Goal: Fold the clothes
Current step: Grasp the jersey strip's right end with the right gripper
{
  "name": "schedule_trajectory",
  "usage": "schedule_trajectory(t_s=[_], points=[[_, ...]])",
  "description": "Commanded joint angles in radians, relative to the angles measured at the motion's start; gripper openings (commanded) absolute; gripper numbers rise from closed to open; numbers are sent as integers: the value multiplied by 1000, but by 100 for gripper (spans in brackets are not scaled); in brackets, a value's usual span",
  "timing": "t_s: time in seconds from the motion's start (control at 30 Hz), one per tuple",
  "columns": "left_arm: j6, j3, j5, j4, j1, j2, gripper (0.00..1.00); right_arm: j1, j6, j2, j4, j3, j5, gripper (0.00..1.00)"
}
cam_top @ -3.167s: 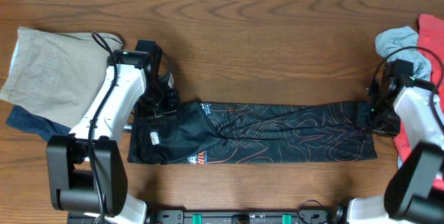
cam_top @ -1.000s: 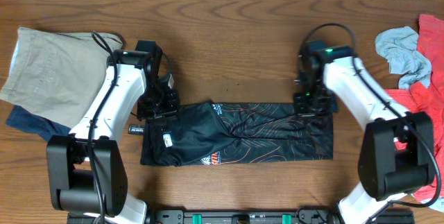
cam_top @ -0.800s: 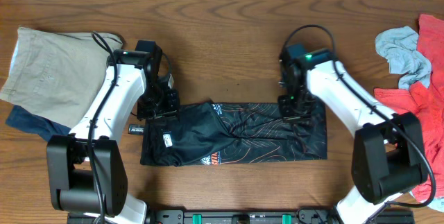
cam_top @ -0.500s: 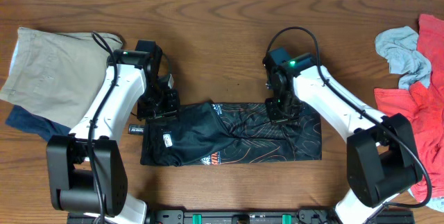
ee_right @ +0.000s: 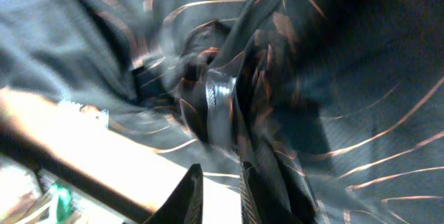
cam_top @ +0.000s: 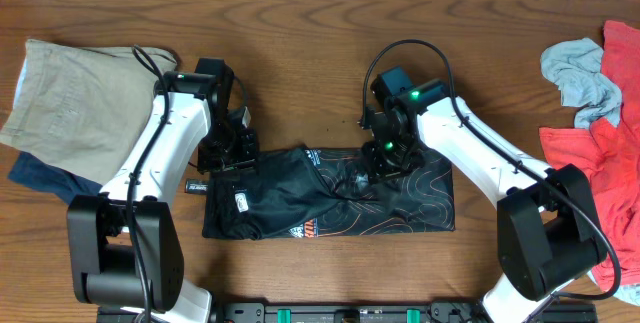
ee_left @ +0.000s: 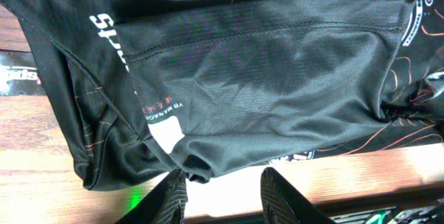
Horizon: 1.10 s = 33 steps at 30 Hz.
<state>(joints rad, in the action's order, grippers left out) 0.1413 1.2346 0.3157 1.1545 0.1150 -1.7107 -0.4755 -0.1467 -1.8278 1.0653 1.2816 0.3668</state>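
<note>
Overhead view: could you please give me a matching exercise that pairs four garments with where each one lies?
Column one:
1. black jersey
2. beige garment
3. red garment
4. navy garment

Column two:
A. far right edge of the view
B. centre, nearer the bottom edge
C. upper left, spread out flat
D. at the left, showing from under the beige garment's lower edge

Pairs: 1-B, 2-C, 3-A, 4-D
</note>
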Motion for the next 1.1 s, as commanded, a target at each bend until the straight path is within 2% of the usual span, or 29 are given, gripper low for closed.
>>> schedule_trajectory(t_s=[0.0, 0.17, 0.27, 0.37, 0.6, 0.7, 0.83, 1.07], points=[[1, 0, 5, 5, 2, 16, 37, -10, 59, 23, 17, 5, 82, 20], [1, 0, 5, 5, 2, 16, 37, -10, 59, 23, 66, 5, 76, 21], [1, 0, 5, 3, 2, 16, 37, -10, 51, 23, 82, 5, 22, 17], [1, 0, 5, 3, 2, 16, 37, -10, 5, 23, 99, 5, -45, 18], [1, 0, 5, 3, 2, 16, 37, -57, 5, 23, 82, -47, -49, 21], [1, 0, 5, 3, 2, 16, 37, -110, -16, 23, 21, -83, -55, 26], [1, 0, 5, 3, 2, 16, 37, -187, -133, 23, -71, -120, -176, 43], [1, 0, 5, 6, 2, 16, 37, -304, -275, 23, -192, -145, -366, 51]])
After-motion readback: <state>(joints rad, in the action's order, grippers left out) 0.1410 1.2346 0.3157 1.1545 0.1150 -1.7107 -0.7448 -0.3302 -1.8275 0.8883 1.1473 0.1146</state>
